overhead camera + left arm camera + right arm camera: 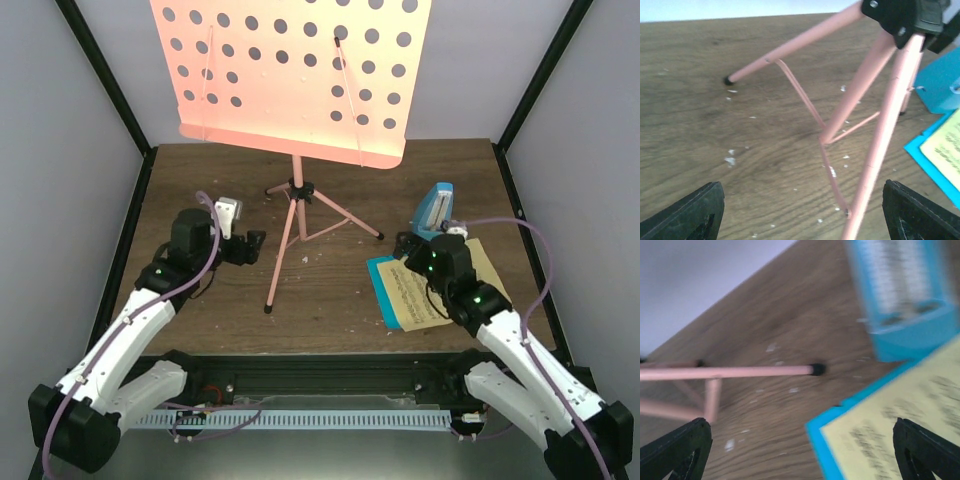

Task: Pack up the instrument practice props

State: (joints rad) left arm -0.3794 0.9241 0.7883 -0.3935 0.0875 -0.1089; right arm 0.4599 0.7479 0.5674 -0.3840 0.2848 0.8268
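The salmon-pink music stand stands on its tripod in the middle of the wooden surface. Its hole-punched desk is raised high at the back, and its three legs are spread out below. The left gripper is held well up, just to the left of the stand's legs and pointing at them. Its fingers are spread wide with nothing between them, and from its own camera the pink legs and thin braces lie a little way ahead. Over on the right, the small blue metronome stands upright near the tip of the stand's right leg. The blue and yellow music sheets lie flat in front of it, the yellow page on top of the blue. The right gripper hangs over the far end of those sheets, just beside the metronome. It too is wide apart and grasping nothing; it does not touch the paper. Small white flecks are scattered over the wood around the stand's feet.
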